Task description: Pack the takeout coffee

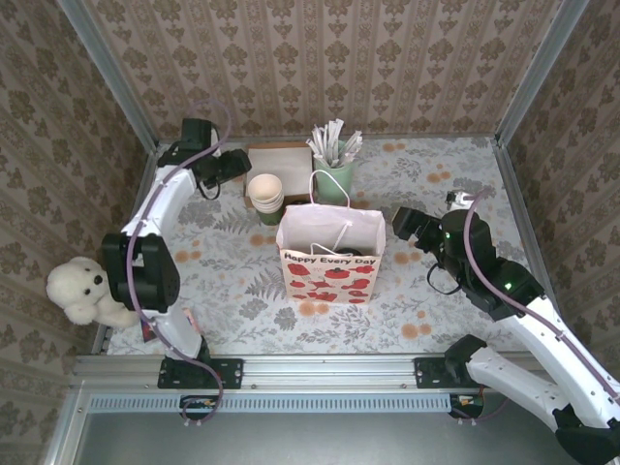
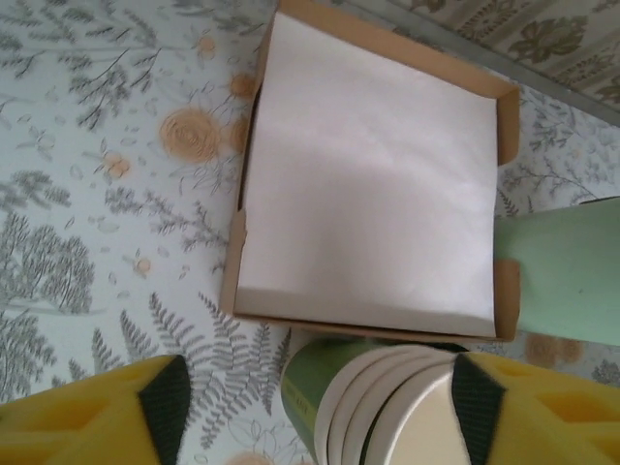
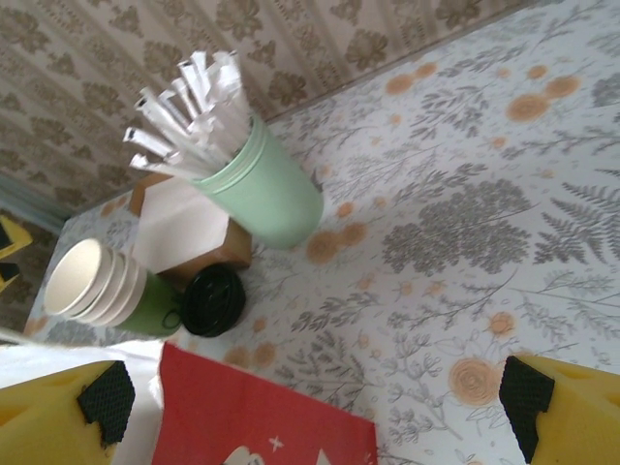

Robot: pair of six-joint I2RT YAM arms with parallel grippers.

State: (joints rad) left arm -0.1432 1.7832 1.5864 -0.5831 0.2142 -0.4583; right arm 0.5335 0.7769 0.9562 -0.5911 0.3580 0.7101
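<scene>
Takeout coffee (image 3: 211, 300) showed a round black lid, its dark body barely visible. It stood inside the paper bag (image 1: 331, 254). Left gripper (image 2: 320, 407) jaws were apart with nothing between them. Right gripper (image 3: 315, 397) was wide and empty. Pale floral cloth, brown damask wallpaper (image 1: 387, 58).

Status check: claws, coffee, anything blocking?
Left claw open, empty, near the lidless cup stack. Right claw open, empty, near the bag. Takeout coffee lidded, in the paper bag, packed. Stack is clear of it.
</scene>
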